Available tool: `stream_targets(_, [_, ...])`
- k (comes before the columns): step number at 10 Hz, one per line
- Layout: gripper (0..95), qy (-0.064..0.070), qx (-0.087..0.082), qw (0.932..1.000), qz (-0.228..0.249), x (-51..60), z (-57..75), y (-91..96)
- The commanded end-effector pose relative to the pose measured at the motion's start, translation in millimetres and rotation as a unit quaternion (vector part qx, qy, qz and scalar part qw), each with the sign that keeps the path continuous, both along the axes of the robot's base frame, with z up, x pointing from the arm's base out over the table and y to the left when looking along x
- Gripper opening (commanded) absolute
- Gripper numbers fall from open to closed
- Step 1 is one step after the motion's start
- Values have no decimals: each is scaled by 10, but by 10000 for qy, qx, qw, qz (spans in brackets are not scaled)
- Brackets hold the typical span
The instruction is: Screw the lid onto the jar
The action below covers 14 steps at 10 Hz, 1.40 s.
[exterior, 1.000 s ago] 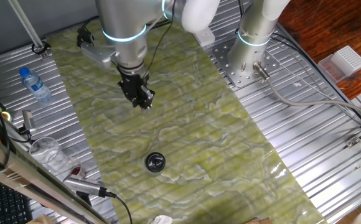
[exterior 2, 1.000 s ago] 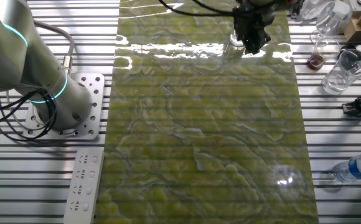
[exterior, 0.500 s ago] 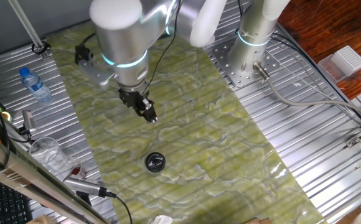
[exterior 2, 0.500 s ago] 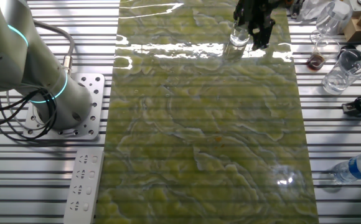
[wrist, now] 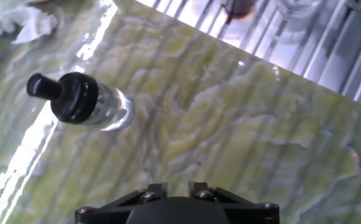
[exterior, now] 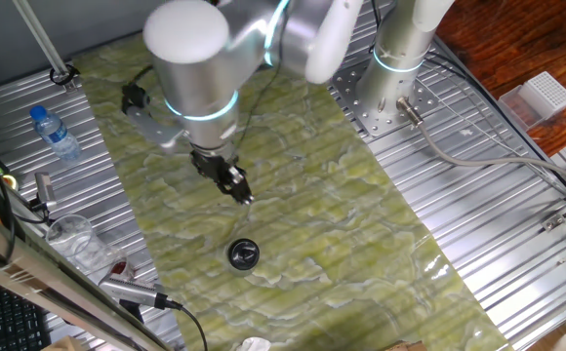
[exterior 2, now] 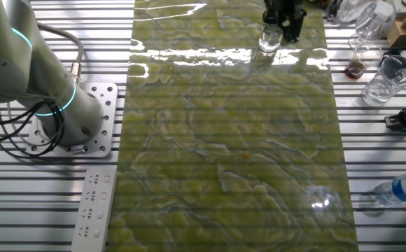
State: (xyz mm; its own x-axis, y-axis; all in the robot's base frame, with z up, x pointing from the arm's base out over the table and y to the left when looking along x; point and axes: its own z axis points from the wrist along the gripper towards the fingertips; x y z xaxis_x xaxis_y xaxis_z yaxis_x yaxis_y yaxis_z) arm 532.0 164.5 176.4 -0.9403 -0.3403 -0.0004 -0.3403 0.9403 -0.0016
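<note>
gripper (exterior: pixel 241 191) above capped jar (exterior: pixel 243 254)

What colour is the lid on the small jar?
Black; the lid on the clear jar shows best in the hand view.

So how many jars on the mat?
1: the jar, black lid on, stands near one end of the green mat; the arm hides some mat.

The tool (exterior: pixel 241 189) is closer to the capped jar (exterior: pixel 243 254) on the table than one second earlier, with the arm leaning further over.
</note>
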Motion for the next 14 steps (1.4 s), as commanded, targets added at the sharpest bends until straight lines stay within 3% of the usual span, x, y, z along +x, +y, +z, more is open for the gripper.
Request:
stream_targets(1, [760, 3, 2, 9999, -167, -78, -17, 151])
stream_targets(7, [760, -32, -93, 9988, -485, -126, -76, 547])
stream_targets(10, [760, -170, -115, 9987, -473, -113, -109, 656])
stream_targets(11, [760, -263, -162, 9987, -394, -93, -108, 687])
stream_targets(14, [760, -297, -293, 9988, -268, 46, -68, 786])
